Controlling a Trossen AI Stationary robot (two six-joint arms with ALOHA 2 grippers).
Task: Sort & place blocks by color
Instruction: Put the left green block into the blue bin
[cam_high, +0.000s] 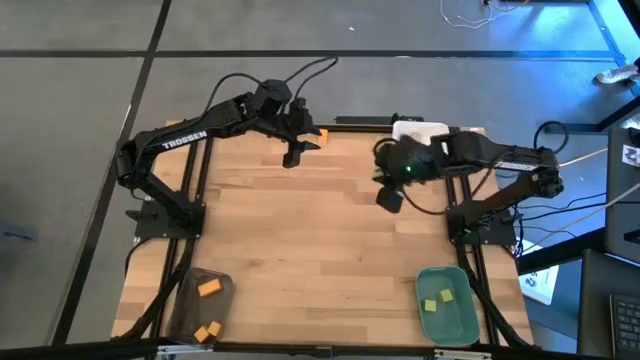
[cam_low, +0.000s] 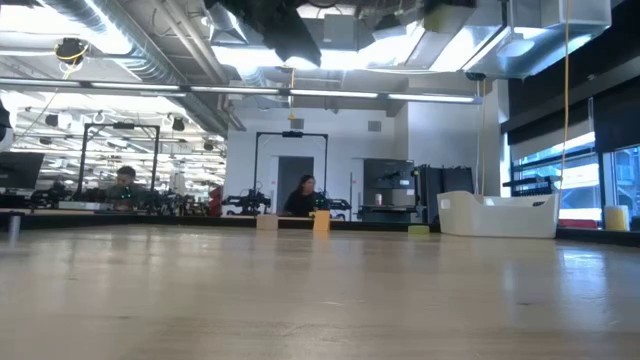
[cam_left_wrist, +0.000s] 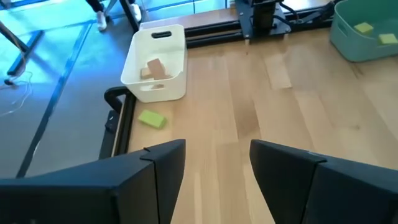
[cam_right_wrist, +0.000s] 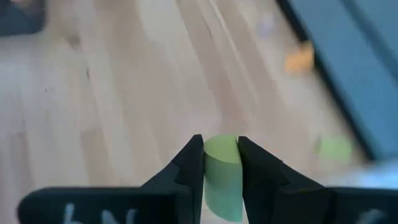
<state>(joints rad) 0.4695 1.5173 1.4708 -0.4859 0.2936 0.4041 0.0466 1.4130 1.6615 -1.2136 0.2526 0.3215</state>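
My right gripper (cam_right_wrist: 221, 155) is shut on a light green block (cam_right_wrist: 222, 177) and hangs above the table's far right part (cam_high: 388, 197). My left gripper (cam_left_wrist: 217, 162) is open over the far edge (cam_high: 293, 150), with an orange block (cam_high: 318, 135) beside it on the table. Another green block (cam_left_wrist: 152, 119) lies on the table by the white tray (cam_left_wrist: 155, 87), which holds tan blocks (cam_left_wrist: 153, 67). In the low view a tan block (cam_low: 267, 222), an orange block (cam_low: 321, 221) and a green block (cam_low: 418, 230) rest on the far table. My right gripper pinches the light green block by its two opposite sides (cam_right_wrist: 211, 163) between the two fingers. The block's rounded end stands out past the fingertips. It is lifted clear of the table.
A grey tray (cam_high: 188, 310) with orange blocks sits at the near left corner. The green tray (cam_high: 462, 315) with green blocks sits at the near right corner. The white tray (cam_high: 420, 130) stands at the far edge. People sit in the room beyond the table.
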